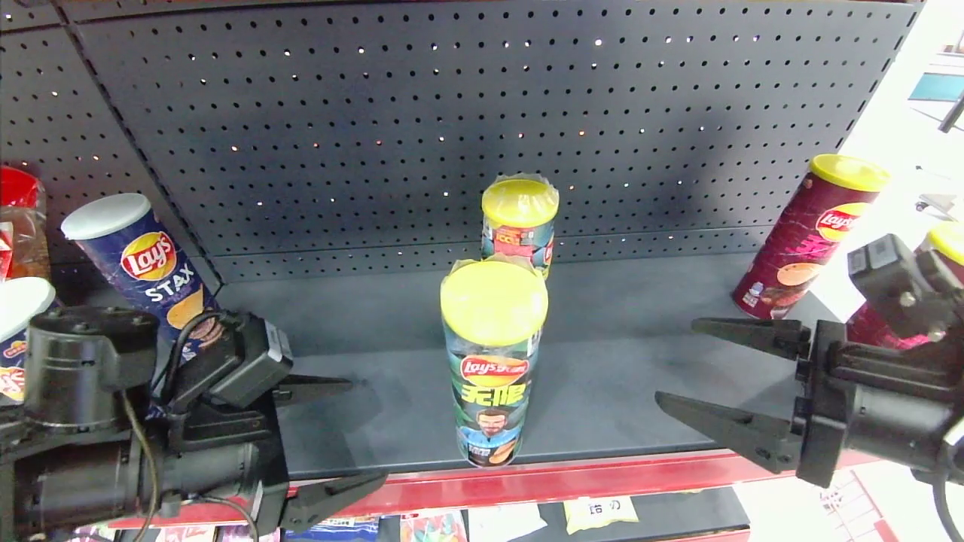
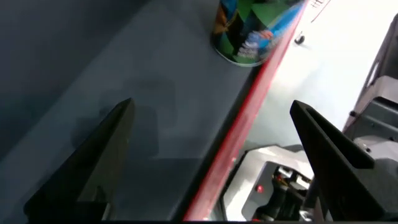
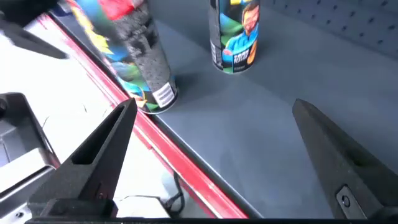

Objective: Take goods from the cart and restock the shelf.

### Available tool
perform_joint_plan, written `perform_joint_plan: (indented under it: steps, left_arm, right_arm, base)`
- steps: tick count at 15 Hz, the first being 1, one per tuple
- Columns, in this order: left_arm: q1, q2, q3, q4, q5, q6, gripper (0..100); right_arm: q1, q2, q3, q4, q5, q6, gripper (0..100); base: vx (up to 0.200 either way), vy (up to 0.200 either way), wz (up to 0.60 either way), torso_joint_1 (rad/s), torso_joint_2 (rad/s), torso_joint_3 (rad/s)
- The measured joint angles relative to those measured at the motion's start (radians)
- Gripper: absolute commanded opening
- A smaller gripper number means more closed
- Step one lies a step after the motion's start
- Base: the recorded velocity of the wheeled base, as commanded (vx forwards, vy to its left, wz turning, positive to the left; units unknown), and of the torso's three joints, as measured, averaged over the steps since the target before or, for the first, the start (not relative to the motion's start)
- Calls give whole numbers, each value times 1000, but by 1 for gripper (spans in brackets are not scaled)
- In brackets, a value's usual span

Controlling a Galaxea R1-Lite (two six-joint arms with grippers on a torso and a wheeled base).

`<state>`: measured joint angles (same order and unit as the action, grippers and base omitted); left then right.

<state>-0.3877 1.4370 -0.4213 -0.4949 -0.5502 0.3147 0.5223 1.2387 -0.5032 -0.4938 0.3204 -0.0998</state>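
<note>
Two yellow-lidded chip cans stand upright in the middle of the dark grey shelf (image 1: pixel 625 361). The front can (image 1: pixel 493 361) is close to the red shelf edge (image 1: pixel 602 473), and the back can (image 1: pixel 520 224) is near the pegboard. To the left of the front can, my left gripper (image 1: pixel 367 430) is open and empty, straddling the shelf's front edge. My right gripper (image 1: pixel 675 361) is open and empty to the right of that can. In the left wrist view the left gripper (image 2: pixel 211 104) faces the front can's base (image 2: pixel 245 37). The right gripper (image 3: pixel 214 106) has the front can (image 3: pixel 143 62) and back can (image 3: pixel 235 34) ahead.
A blue white-lidded can (image 1: pixel 143 256) leans at the shelf's left end, above my left arm. A maroon yellow-lidded can (image 1: pixel 813 233) leans at the right end, with another (image 1: pixel 945 241) behind my right wrist. Packets (image 1: pixel 452 525) lie on the lower shelf. Bare shelf lies either side of the centre cans.
</note>
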Motion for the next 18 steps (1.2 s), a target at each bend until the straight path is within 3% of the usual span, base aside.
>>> perform_joint_plan:
  steps: [10, 18]
  left_arm:
    - [-66, 185, -122, -1, 20, 11, 100]
    - [-86, 262, -189, -2, 29, 18, 100]
  right_arm:
    - [-12, -58, 3, -1, -8, 1, 100]
    - [-29, -58, -6, -1, -8, 1, 100]
  base:
    - [0, 0, 0, 0, 0, 0]
    - [0, 0, 0, 0, 0, 0]
